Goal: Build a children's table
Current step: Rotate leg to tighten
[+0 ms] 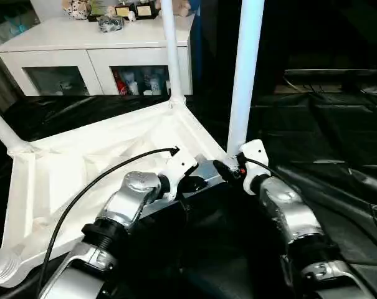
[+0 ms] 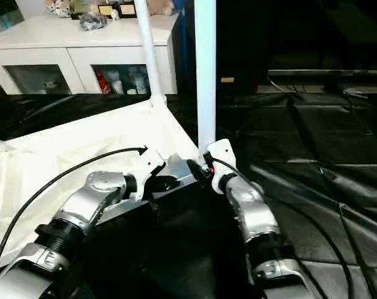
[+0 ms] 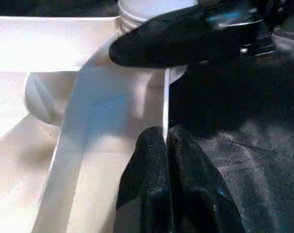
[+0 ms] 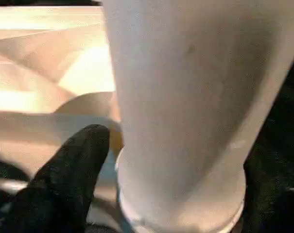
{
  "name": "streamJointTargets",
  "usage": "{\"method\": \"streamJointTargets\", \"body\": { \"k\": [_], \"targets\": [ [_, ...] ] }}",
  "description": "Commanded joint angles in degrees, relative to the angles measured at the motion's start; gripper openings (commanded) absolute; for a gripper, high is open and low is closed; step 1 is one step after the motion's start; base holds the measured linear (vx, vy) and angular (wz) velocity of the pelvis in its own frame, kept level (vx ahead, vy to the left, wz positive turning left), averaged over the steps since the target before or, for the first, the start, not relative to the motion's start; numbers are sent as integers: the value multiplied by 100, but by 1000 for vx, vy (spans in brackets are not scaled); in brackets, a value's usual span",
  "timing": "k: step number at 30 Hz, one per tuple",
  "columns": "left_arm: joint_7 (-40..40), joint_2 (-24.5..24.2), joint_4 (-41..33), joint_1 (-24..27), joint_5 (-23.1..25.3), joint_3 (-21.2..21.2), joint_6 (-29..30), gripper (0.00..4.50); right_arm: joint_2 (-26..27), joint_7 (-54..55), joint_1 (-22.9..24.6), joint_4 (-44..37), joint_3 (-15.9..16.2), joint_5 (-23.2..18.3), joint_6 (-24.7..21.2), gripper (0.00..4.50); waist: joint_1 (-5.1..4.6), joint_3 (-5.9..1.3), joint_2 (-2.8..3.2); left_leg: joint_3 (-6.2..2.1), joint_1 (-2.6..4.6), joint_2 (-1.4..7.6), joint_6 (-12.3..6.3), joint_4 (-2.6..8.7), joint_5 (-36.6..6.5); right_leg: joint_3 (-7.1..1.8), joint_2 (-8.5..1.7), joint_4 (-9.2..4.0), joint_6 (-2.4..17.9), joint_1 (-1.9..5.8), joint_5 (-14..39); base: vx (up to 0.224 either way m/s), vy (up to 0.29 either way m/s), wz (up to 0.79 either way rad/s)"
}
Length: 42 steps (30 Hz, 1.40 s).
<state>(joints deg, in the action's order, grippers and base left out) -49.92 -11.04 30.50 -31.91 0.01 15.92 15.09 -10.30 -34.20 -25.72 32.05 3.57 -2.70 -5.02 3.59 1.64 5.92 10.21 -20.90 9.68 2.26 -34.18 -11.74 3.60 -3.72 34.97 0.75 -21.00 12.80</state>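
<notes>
The children's table (image 1: 82,168) lies upside down on black sheeting (image 1: 325,131), its ribbed underside filling the left half of the head views, legs pointing up. One leg (image 1: 244,75) rises just right of centre from the corner socket nearest the robot; another leg (image 1: 169,50) stands at the far corner, upper centre, and a third leg (image 1: 1,131) leans out at the left edge. The left gripper (image 3: 166,145), at lower centre of its wrist view, has its two black fingers pinched together on the thin edge of the tabletop rim, just beside that near corner. The right gripper (image 4: 176,194) straddles the base of the near leg, a finger (image 4: 74,170) on either side, spread wide; whether they press the tube I cannot tell. A white cabinet (image 1: 95,56) stands in the upper left
</notes>
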Motion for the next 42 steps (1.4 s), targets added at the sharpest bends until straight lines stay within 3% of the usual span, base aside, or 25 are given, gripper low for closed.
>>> {"method": "streamJointTargets", "body": {
  "k": [1,3,4,7,9,11,13,15,17,18,22,32,35,36,38,40,42],
  "targets": [
    [-266,-37,-249,9,-106,110,-101,0,64,-1152,258,-130,682,-195,1,413,20,-276,-65,-194,4,390,-357,440,-1011,-309,-553,-448,1154,187,698,0,0,0],
    [-618,-244,-418,114,-164,164,-146,0,-133,-1500,301,-257,571,-339,-46,431,14,-292,-58,-187,-49,383,-545,397,-627,-277,-541,-366,1308,213,-15,25,-3,0],
    [-758,-341,-487,159,-174,191,-140,0,-224,-1644,314,-310,526,-405,-81,437,22,-320,-45,-178,-31,381,-643,361,-478,-259,-528,-336,1385,207,-351,0,0,0],
    [-1160,-657,-565,256,-215,201,-69,0,-614,-2174,324,-454,519,-500,-148,444,48,-379,-37,-175,-63,364,-953,268,-17,-225,-508,-236,1458,208,-1190,0,0,0],
    [-1404,-818,-569,319,-289,141,-234,0,-837,-2468,302,-509,500,-545,-184,444,56,-354,-38,-171,-94,361,-1064,254,-7,-205,-509,-246,1477,183,-1186,0,0,0],
    [-1509,-862,-599,340,-356,107,-244,0,-895,-2582,288,-513,483,-579,-185,444,55,-328,-16,-172,-80,388,-972,289,-321,-199,-518,-292,1465,173,-648,0,0,0],
    [-1740,-973,-741,400,-521,55,-195,0,-997,-2799,239,-466,446,-624,-123,444,62,-303,-11,-176,-47,415,-755,342,-682,-207,-506,-334,1463,165,-27,0,0,0],
    [-1831,-1036,-838,429,-588,40,-129,0,-1032,-2840,189,-398,441,-606,-78,427,62,-300,-8,-176,-32,425,-647,359,-744,-221,-505,-342,1477,155,94,0,0,0],
    [-1869,-1076,-881,439,-610,42,-104,0,-1048,-2854,162,-359,451,-596,-35,427,64,-311,-6,-176,-38,421,-615,354,-671,-228,-510,-320,1501,161,-32,0,0,0],
    [-1890,-1102,-884,443,-616,41,-112,0,-1046,-2871,153,-351,455,-603,-29,399,66,-315,-34,-171,-40,412,-641,342,-570,-231,-505,-309,1506,163,-164,0,0,0],
    [-1906,-1138,-865,446,-606,29,-143,0,-1019,-2911,125,-305,479,-618,2,374,101,-335,-23,-168,-61,396,-774,298,-285,-225,-517,-271,1508,173,-503,0,0,0],
    [-1640,-1090,-853,472,-482,38,-136,0,-865,-2901,238,-324,531,-635,12,306,114,-332,-26,-166,-54,398,-778,297,-330,-221,-507,-282,1474,163,-301,0,0,0],
    [-542,-637,-404,263,-124,-28,-166,0,-433,-1371,141,261,491,-67,180,290,92,-310,-24,-171,-40,401,-659,320,-420,-226,-518,-316,1482,139,-121,0,0,0],
    [-351,-521,-335,225,-114,-66,-145,0,-329,-1029,111,386,455,18,170,287,75,-284,-29,-165,-24,382,-512,346,-606,-229,-522,-357,1462,140,193,0,0,0],
    [-72,-332,-230,161,-60,-68,-153,0,-108,-650,83,448,327,-40,-9,281,46,-268,-31,-168,2,385,-329,385,-882,-253,-528,-408,1362,144,681,0,0,0],
    [450,123,-29,11,49,0,-59,0,436,133,26,516,118,-147,-281,279,16,-250,22,-176,6,389,-244,415,-1026,-265,-516,-432,1262,133,893,0,0,0],
    [589,354,51,-80,24,22,-13,0,664,413,9,528,190,-45,-163,279,-9,-232,-4,-187,32,378,-132,450,-1270,-256,-523,-470,1197,136,1188,0,0,0]
  ]
}}
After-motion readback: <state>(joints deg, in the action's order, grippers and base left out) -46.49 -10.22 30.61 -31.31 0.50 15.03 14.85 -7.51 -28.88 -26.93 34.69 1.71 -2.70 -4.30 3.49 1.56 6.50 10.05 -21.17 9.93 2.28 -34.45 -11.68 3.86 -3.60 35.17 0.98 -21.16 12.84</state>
